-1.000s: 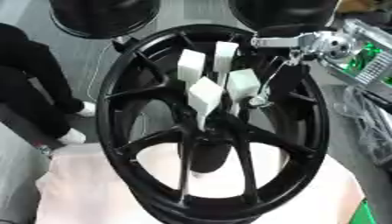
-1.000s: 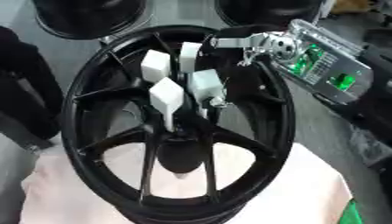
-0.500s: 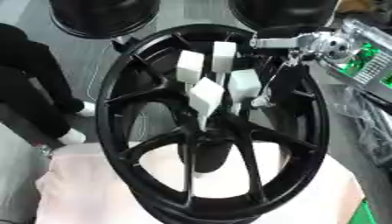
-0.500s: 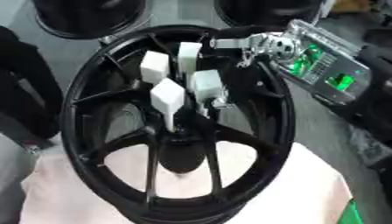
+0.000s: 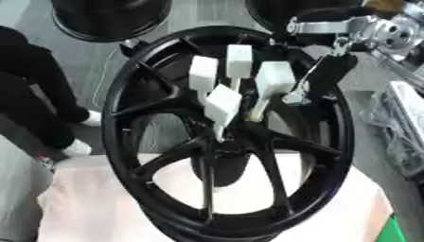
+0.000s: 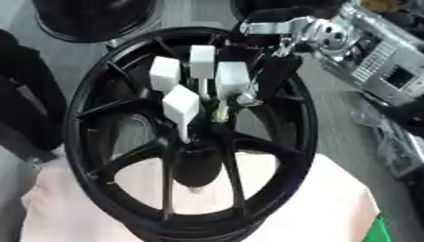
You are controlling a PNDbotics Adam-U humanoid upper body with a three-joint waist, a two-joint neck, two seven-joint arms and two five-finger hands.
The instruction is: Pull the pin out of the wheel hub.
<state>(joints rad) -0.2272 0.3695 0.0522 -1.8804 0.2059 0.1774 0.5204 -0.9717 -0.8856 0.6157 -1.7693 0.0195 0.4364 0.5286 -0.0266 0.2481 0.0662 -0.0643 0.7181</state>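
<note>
- Right hand point(image 5: 319, 71): reaches from the upper right over the wheel hub point(image 5: 228, 142); finger posture cannot be told.
- Pins point(image 5: 222, 104): white-headed, standing in the hub centre.

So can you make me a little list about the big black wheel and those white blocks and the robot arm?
wheel: black spoked wheel hub, lying flat on a pale cloth
white blocks: four white block-topped pins clustered near the hub's centre
right hand: right hand reaches in from the upper right, next to the rightmost block; I cannot tell whether it grips it
left hand: not in view
behind: two more dark wheels at the top
pin: not yet clearly out
</note>
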